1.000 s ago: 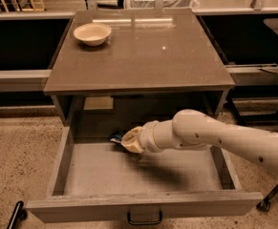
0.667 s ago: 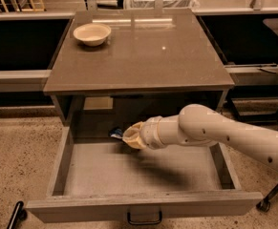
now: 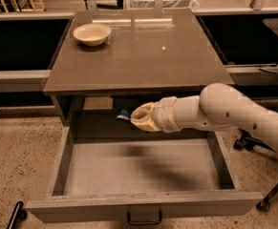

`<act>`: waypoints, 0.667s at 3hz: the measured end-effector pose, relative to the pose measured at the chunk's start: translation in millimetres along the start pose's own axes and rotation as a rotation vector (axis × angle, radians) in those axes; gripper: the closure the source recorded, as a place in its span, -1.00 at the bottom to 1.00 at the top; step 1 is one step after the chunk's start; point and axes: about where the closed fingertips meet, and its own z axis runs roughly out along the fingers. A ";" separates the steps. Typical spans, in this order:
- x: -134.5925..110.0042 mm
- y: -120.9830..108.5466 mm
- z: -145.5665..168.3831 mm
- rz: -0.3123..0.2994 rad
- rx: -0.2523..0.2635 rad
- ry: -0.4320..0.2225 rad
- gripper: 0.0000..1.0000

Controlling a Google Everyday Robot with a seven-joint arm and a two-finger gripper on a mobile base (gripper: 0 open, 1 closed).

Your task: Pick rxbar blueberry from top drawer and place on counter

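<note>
The top drawer is pulled wide open, its pale floor bare, with a dark pull handle on its front. My gripper hangs above the back of the drawer, just under the front edge of the counter. It is shut on the rxbar blueberry, whose dark blue end sticks out to the left of the fingers. Most of the bar is hidden by the gripper. The bar is off the drawer floor.
A cream bowl sits on the counter's back left corner. Long pale shelf rails run at both sides of the cabinet. An office chair base stands at the right, by the drawer's front corner. My arm reaches in from the right.
My gripper has risen from near the drawer's back floor toward the counter's front edge, carrying the bar up with it. The arm has lifted along with it.
</note>
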 end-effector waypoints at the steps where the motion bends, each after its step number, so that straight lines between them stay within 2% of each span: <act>1: -41.0 -25.9 -38.9 -0.117 0.024 -0.033 1.00; 2: -81.2 -44.8 -72.2 -0.234 0.027 -0.056 1.00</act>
